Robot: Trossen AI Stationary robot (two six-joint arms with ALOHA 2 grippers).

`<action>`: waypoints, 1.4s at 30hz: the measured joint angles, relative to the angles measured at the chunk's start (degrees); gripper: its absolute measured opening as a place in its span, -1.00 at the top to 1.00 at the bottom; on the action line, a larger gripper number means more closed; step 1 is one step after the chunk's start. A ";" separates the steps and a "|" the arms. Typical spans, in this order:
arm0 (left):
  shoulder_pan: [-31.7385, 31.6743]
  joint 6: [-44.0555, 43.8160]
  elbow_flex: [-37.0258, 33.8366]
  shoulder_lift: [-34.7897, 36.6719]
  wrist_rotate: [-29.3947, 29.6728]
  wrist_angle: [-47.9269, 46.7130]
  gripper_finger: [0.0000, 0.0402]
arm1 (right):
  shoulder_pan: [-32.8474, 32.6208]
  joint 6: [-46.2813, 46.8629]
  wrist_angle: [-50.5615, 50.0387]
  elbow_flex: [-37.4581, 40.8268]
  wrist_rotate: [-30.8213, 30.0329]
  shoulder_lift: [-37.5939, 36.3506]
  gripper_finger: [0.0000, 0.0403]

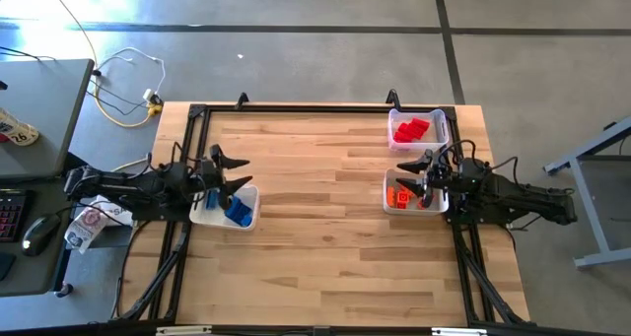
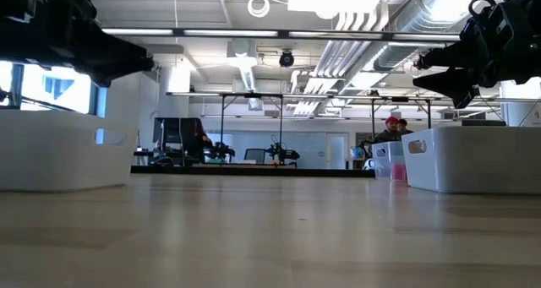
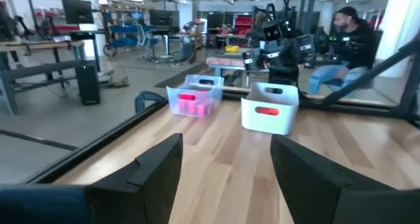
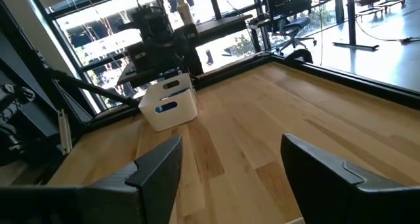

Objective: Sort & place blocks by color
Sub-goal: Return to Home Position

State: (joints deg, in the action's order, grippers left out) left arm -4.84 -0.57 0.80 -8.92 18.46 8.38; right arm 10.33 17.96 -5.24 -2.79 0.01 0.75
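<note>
over their bins (image 1: 252,219), left gripper (image 1: 239,173) and right gripper (image 1: 404,176) gape empty; risk — a low retreat snagging a rim.

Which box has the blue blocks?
The white box on the left, by the left hand. The clear box holds red blocks, the other white box orange blocks.

Your left arm (image 1: 138,186) reaches in level from its side, and your left gripper (image 1: 240,174) hangs in the air with its fingers spread wide. Your right arm (image 1: 513,198) mirrors it, your right gripper (image 1: 402,176) equally wide apart. The two grippers face each other, well apart.
</note>
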 joint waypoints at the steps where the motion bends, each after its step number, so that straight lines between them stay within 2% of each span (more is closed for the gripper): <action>1: 0.00 0.42 0.02 0.04 0.22 0.05 -0.10 | 0.01 0.01 0.00 0.00 0.00 0.00 -0.21; 9: 0.00 4.00 0.03 -0.12 0.14 -5.68 -0.10 | 0.01 0.01 -0.02 0.00 0.00 0.00 -0.21; 42: 0.00 3.79 0.03 -0.75 -0.22 -5.55 -0.10 | 0.02 0.00 -0.02 0.00 0.00 0.00 -0.21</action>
State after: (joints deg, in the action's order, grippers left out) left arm -4.84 3.22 0.82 -9.67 18.24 2.83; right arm 10.35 17.96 -5.26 -2.79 0.01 0.75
